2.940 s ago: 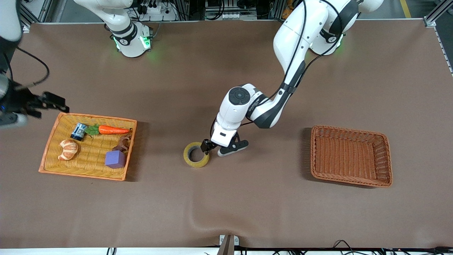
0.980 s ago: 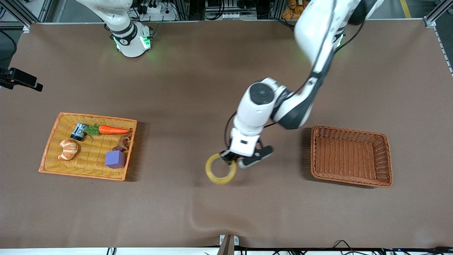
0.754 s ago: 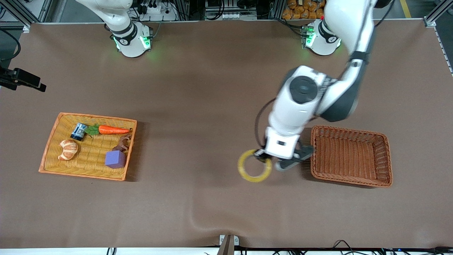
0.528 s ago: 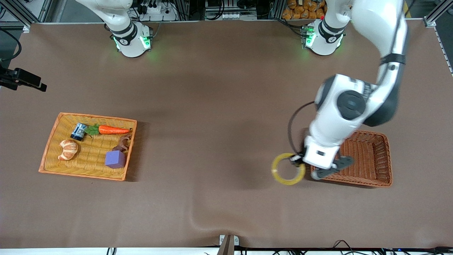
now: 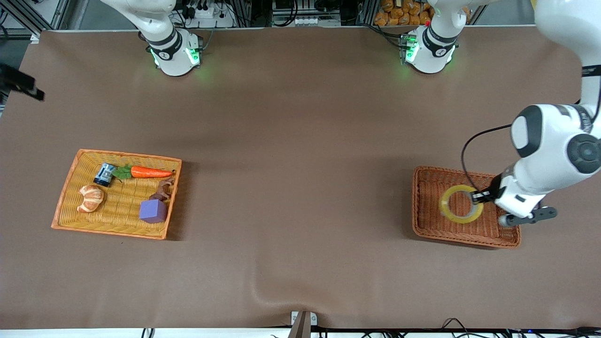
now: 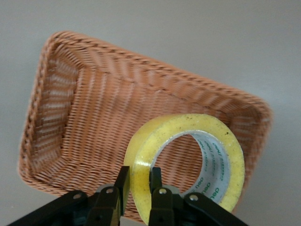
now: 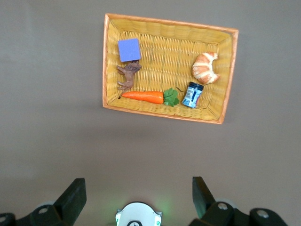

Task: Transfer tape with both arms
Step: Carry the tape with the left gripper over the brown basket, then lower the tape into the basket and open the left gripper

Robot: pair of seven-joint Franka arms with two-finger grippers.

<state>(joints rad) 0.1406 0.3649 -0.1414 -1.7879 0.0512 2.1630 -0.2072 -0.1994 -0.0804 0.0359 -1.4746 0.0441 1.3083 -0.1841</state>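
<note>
Now the left gripper pinches the tape by its wall, the ring hanging directly over the brown basket; the right gripper waits spread open, high above the yellow basket

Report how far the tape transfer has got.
Done: the tape is up off the bare table between the baskets. In hand: the left claw grips it over the brown basket. Left: the release. The right claw waits open, high above the table.
</note>
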